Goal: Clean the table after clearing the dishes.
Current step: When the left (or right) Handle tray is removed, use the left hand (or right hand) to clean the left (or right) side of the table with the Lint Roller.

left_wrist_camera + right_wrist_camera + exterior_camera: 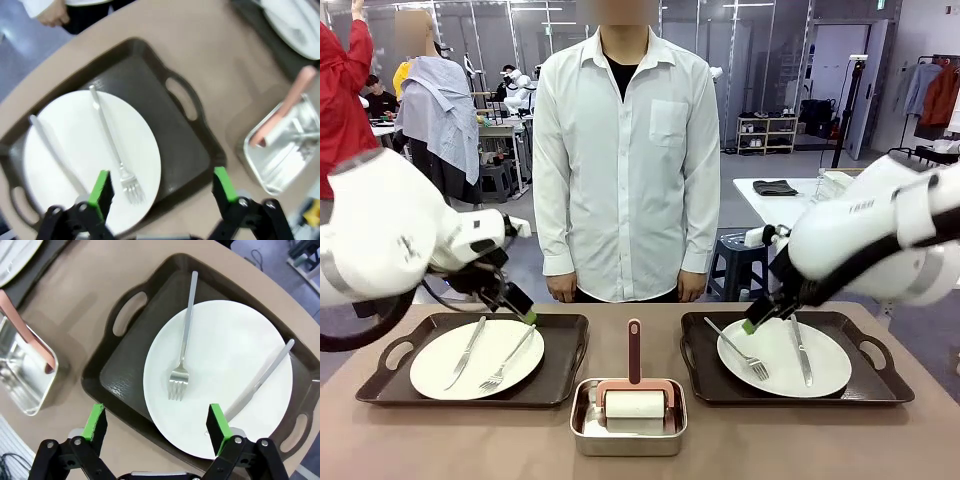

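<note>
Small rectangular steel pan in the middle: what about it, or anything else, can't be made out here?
Small rectangular steel pan: in the left wrist view motion blur smears its contents; in the right wrist view the left edge cuts it off.
Pan's floor, front view: hidden under the white roller.
Left round white plate, right wrist view: cropped by the top-left corner.

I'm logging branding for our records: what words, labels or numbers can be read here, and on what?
No text can be read.
Small dark print on the right arm: too blurred to read.
The plates, trays, steel pan and table show no print.
</note>
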You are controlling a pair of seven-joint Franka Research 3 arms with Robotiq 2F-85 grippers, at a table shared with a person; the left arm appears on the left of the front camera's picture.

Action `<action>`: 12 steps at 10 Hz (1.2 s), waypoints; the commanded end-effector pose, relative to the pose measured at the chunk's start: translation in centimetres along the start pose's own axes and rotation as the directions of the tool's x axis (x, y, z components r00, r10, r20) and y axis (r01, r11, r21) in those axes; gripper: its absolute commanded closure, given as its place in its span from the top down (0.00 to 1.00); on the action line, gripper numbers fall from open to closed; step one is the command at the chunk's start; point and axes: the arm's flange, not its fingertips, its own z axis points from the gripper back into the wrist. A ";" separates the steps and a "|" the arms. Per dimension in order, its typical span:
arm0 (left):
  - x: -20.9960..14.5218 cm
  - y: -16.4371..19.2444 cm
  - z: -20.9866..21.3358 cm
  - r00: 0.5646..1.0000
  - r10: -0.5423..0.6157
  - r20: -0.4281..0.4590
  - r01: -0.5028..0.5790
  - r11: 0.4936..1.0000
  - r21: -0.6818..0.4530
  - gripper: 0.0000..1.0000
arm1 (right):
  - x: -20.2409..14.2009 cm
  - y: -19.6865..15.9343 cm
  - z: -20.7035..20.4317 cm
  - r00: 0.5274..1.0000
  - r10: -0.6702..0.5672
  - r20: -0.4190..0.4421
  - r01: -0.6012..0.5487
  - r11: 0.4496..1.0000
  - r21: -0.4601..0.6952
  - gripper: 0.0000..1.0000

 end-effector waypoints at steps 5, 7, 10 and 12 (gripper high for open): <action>-7.9 13.0 8.1 0.898 0.433 0.079 -0.322 0.769 -0.553 1.00 | -7.0 -12.4 8.1 0.839 -0.539 0.077 0.434 0.747 0.504 1.00; -12.1 16.4 9.4 0.824 0.561 0.081 -0.397 0.673 -0.624 1.00 | -11.6 -15.8 10.8 0.756 -0.641 0.133 0.469 0.671 0.574 1.00; -18.7 22.2 11.3 0.632 0.768 0.102 -0.502 0.506 -0.701 1.00 | -18.2 -21.4 14.4 0.614 -0.768 0.184 0.555 0.585 0.591 1.00; -22.8 24.2 12.4 0.520 0.848 0.103 -0.562 0.430 -0.707 1.00 | -23.1 -25.1 15.8 0.474 -0.869 0.144 0.659 0.459 0.596 1.00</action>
